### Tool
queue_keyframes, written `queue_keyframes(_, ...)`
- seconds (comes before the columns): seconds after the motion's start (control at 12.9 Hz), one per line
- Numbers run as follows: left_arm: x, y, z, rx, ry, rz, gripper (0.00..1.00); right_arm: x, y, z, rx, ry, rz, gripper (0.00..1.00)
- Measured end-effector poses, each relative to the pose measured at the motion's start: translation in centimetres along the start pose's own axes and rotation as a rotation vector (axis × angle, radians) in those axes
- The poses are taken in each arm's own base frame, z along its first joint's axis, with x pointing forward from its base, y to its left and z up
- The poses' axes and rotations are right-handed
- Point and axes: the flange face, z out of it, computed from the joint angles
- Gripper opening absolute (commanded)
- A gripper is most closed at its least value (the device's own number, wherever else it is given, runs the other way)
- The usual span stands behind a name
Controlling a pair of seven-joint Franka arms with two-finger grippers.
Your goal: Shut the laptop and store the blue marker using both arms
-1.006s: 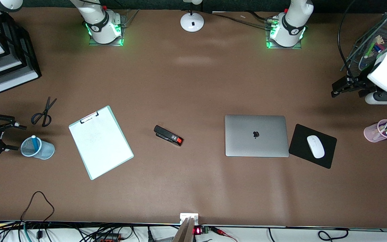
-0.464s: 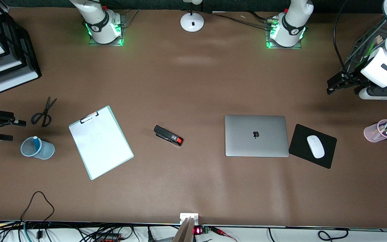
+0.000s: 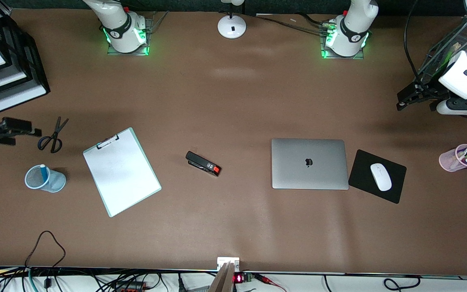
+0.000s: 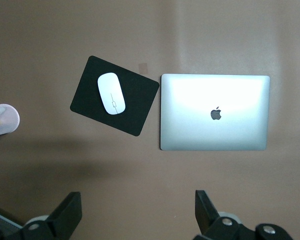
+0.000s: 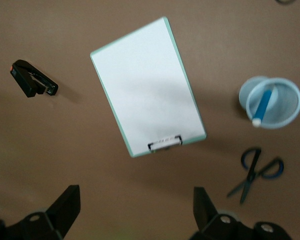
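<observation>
Right gripper [image 3: 18,132] hangs with fingers spread and empty over the right arm's end of the table, above bare top beside the scissors [image 3: 53,136]. Left gripper [image 3: 410,99] likewise splayed wide, holding nothing, up over the left arm's end, near a wire rack [image 3: 440,56]. Left looks parked, right is still moving; task appears done. Laptop [image 3: 309,164] lies flat, lid down, matte silver slab with rounded corners and a dark logo, just beside the black mouse pad [image 3: 365,170] carrying a glossy white mouse [image 3: 380,177]. Blue marker [image 3: 43,173] stands slanted in a pale blue mesh cup [image 3: 49,184], white tip up, leaning on the rim, presumably dropped in. Clipboard [image 3: 122,172], mint-edged with white sheet, lies askew between cup and black stapler [image 3: 203,163]. Pink translucent cup [image 3: 454,160] holds other markers. Brown table [image 3: 233,101] looks matte, felt-like.
</observation>
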Motion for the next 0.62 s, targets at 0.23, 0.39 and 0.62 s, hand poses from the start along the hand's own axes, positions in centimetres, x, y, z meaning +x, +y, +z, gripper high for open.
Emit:
queue_keyframes(0.23,0.0,0.8,0.5,0.000,-0.002,0.031,1.00,-2.6,-3.4,-1.1,-0.082,-0.025,0.083,1.00)
queue_keyframes(0.39,0.0,1.1,0.6,0.000,-0.002,0.038,1.00,-4.5,-4.6,-1.5,-0.139,-0.026,0.102,1.00)
queue_keyframes(0.62,0.0,1.1,0.7,0.000,-0.004,0.039,1.00,-7.3,-6.5,-1.9,-0.187,0.034,0.133,1.00)
